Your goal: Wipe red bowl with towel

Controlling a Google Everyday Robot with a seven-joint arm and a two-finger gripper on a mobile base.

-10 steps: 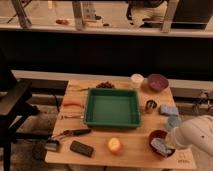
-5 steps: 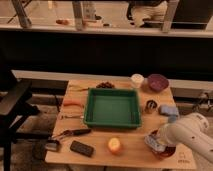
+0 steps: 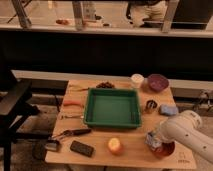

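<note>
Wooden table (image 3: pixel 132 141) holds a green tray (image 3: pixel 112 107) at its middle, and a white arm (image 3: pixel 184 130) reaches in from the near right. The red bowl (image 3: pixel 166 150) sits at the near-right corner with the gripper (image 3: pixel 156 138) at its left rim, on what looks like a pale towel (image 3: pixel 150 142). The gripper is closed on the towel.

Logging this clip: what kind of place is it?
Probably an indoor office or lab test area: a wooden table laid out with a green tray and small props, a railing behind. The gripper is at the red bowl, near table corner.
</note>
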